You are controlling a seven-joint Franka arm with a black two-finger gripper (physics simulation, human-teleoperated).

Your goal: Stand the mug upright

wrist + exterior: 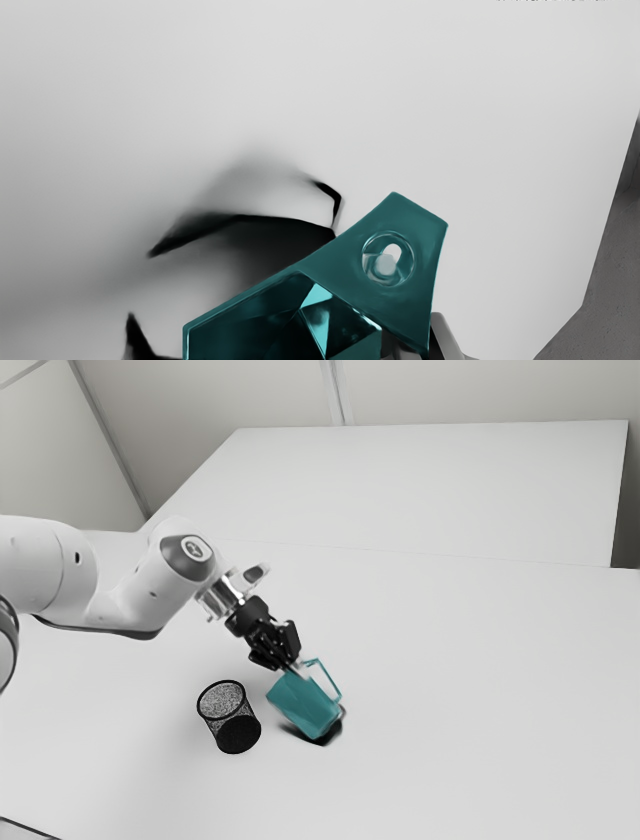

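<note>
In the exterior view the gripper [297,668] reaches down to the upper end of the teal mug [305,705], close to where its handle begins. The mug is tilted, its handle on the upper side toward the exterior view's right, with a dark shadow under its lower end. In the wrist view the mug [280,320] shows its hollow faceted inside and its broad handle with a round hole. The gripper [422,345] is shut on the mug at the handle's lower corner, with grey finger parts on both sides of it; the handle partly hides them.
A black mesh cup [228,717] stands on the white table [450,740] beside the mug, toward the exterior view's left. A raised white surface [420,485] lies farther back. Dark shadows spread over the table beside the mug in the wrist view.
</note>
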